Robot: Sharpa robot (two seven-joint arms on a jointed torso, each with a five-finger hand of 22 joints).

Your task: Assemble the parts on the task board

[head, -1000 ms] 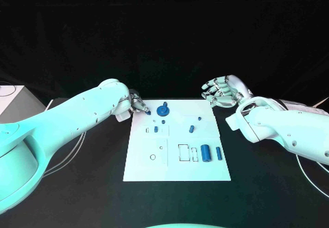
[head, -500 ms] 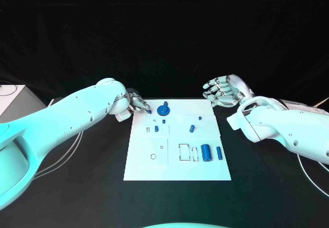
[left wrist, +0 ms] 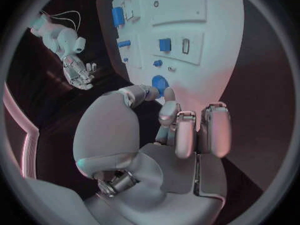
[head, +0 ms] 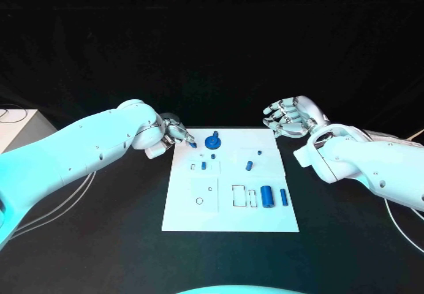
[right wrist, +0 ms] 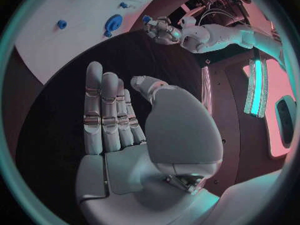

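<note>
The white task board (head: 230,214) lies in the middle of the black table. My left hand (head: 172,135) hovers at its far left corner and pinches a small blue part (head: 192,145) between thumb and a finger, just beside a round blue part (head: 212,142) standing on the board. The left wrist view shows that hand (left wrist: 156,135) with its fingertips close to the round blue part (left wrist: 160,83). Two blue cylinders (head: 266,197) lie near the board's right side, and small blue pieces (head: 250,164) sit mid-board. My right hand (head: 291,117) hangs off the far right corner, fingers apart, holding nothing (right wrist: 125,125).
A white box (head: 18,125) stands at the table's left edge with cables trailing below it. Outlined slots (head: 238,196) mark the board's lower half. Black table surface surrounds the board on all sides.
My left arm has shifted a little while its hand stays at the board's far left corner with the small blue part. The right hand has not moved.
</note>
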